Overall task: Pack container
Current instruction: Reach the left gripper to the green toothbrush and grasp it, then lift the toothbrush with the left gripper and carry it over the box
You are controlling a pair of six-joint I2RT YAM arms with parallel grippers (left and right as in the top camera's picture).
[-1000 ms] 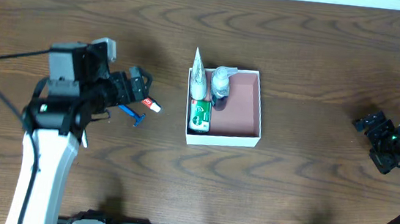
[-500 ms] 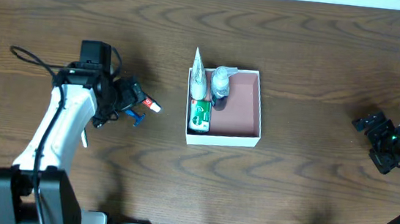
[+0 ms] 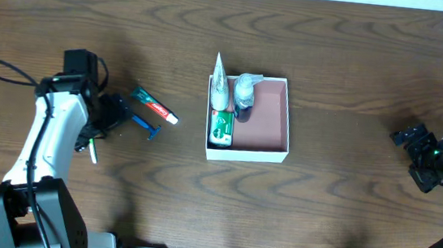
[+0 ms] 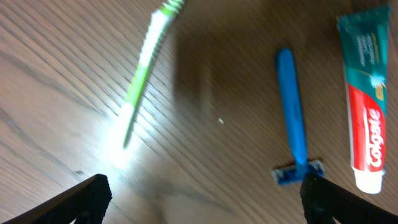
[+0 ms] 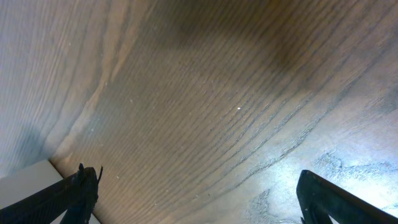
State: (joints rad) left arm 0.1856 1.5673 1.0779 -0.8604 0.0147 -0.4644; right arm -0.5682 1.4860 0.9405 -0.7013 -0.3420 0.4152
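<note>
Your left gripper (image 4: 205, 194) is spread wide and empty, over a green plastic toothbrush (image 4: 144, 68), a blue plastic razor (image 4: 293, 124) and a red-and-green toothpaste tube (image 4: 364, 99) on the wooden table (image 4: 224, 56). Right gripper (image 5: 199, 196): also spread, empty, far right. The square white cardboard container (image 3: 273, 113) sits mid-table, well apart from both, with toiletries (image 3: 224, 112) along its left wall.

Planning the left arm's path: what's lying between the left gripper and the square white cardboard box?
Overhead view: a blue plastic razor and a green-and-red toothpaste tube lie between the left gripper and the square white cardboard box.
</note>
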